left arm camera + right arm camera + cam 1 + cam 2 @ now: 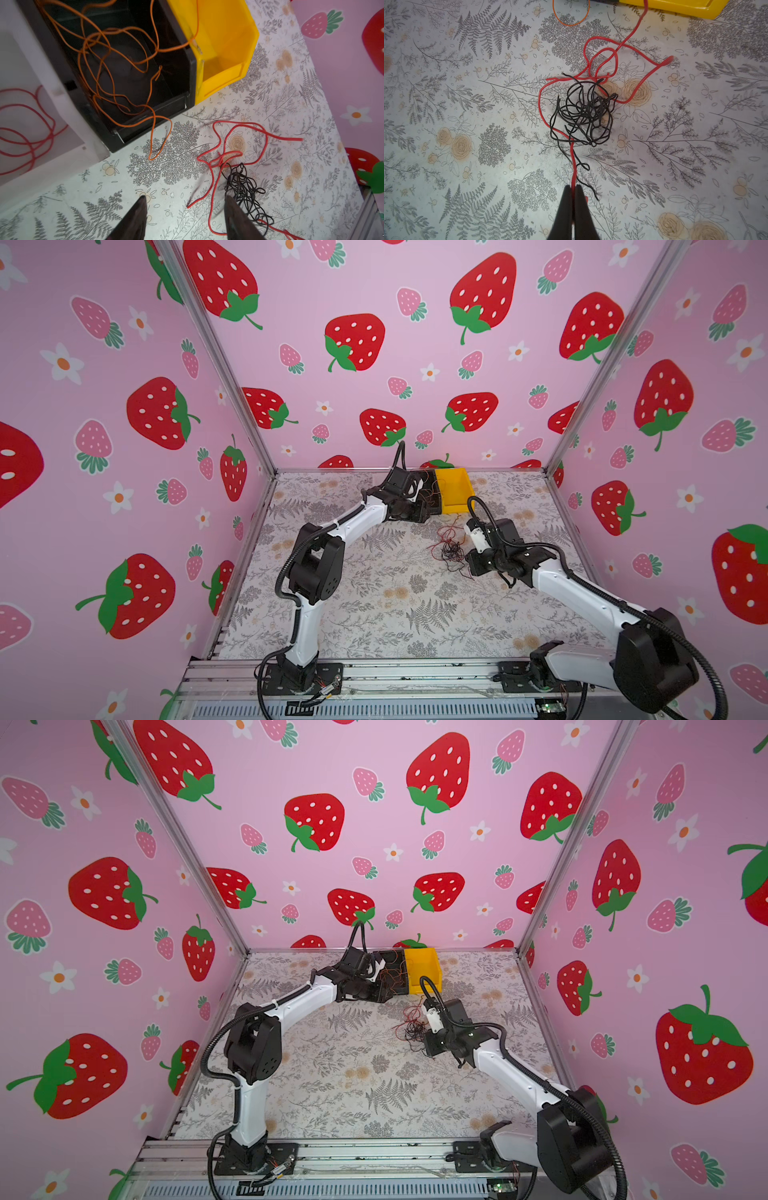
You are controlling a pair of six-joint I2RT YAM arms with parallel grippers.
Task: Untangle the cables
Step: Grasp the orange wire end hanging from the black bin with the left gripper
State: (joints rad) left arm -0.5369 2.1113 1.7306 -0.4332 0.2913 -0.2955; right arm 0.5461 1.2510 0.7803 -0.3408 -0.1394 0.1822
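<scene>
**Item 1. Left gripper.** The jaws stood wide apart with nothing between them. It hung above the table, just in front of the bins. In the wrist view one finger overlapped the black cable. Contact could not be judged from that angle.

**Item 2. Right gripper.** The jaws were closed tight on one strand of the red cable, pinched low over the table.

**Item 3. Red cable.** It lay on the table in loose open loops. From the pinched strand it ran up beside and around the black cable and crossed it on the far side. One length reached towards the yellow bin.

**Item 4. Black cable.** It was a dense, curly ball resting on the table within the red loops. A thin loose tail lay just beside the right gripper's fingers.

**Item 5. Orange cable.** It was heaped in wide coils inside the black bin. One loop spilled over the bin's front lip onto the table. One strand was draped across the rim shared with the yellow bin.

**Item 6. White bin.** It touched the black bin on the side away from the yellow one. Red loops lay inside it.

**Item 7. General placement.** In both top views the red and black cables lay together mid-table, in front of the yellow bin and close to the right gripper. The three bins stood in a row near the back wall.
</scene>
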